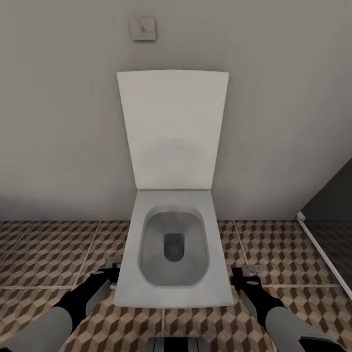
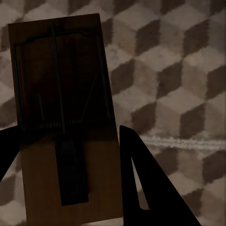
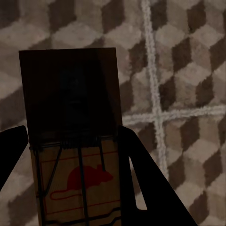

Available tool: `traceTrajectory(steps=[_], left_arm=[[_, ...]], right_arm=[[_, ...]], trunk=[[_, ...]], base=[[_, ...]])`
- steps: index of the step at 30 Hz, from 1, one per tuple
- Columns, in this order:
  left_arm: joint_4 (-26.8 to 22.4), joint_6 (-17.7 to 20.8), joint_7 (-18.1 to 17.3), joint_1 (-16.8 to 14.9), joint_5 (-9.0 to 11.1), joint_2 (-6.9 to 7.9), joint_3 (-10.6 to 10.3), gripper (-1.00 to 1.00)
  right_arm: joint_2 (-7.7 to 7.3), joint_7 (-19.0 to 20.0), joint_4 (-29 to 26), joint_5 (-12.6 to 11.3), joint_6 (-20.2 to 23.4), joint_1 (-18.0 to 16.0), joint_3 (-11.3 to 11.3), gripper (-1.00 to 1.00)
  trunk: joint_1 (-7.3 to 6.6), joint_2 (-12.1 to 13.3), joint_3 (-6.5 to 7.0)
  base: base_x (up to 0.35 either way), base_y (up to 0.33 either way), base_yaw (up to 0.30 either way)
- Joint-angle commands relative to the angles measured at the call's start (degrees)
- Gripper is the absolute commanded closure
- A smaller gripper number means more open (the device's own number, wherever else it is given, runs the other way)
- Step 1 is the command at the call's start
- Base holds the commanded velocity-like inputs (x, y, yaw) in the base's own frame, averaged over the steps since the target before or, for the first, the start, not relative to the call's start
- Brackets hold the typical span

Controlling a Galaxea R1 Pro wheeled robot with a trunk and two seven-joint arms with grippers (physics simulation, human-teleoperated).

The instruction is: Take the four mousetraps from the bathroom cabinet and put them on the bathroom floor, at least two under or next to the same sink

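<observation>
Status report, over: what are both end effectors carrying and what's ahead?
Left end effector shut on a mousetrap. Right end effector shut on second mousetrap. Both over bathroom floor. Toilet dead ahead, lid up.

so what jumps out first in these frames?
The white toilet, lid up against the grey wall, dead centre ahead of the robot on the cube-patterned bathroom floor. Both arms flank it, and each wrist view shows a mousetrap held between dark fingers above the tiles: one in the left gripper, one with a red mouse print in the right gripper.
</observation>
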Motion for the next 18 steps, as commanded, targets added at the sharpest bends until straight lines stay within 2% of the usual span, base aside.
traceTrajectory(steps=[1,8,18], left_arm=[[-0.2,0.2,0.5,0.0,0.4,0.08,-0.5,1.0],[-0.2,0.2,0.5,0.0,0.4,0.04,-0.4,1.0],[-0.2,0.2,0.5,0.0,0.4,-0.04,-0.4,1.0]], right_arm=[[0.06,0.0,-0.1,0.5,0.3,0.0,-0.4,1.0],[0.12,0.0,-0.1,0.5,0.3,0.0,-0.4,1.0],[0.12,0.0,-0.1,0.5,0.2,0.0,-0.4,1.0]], trunk=[[-0.01,0.0,-0.04],[-0.01,0.0,-0.04],[-0.01,0.0,-0.04]], base=[[0.008,0.0,0.0],[0.016,0.004,0.0],[0.144,0.118,0.0]])
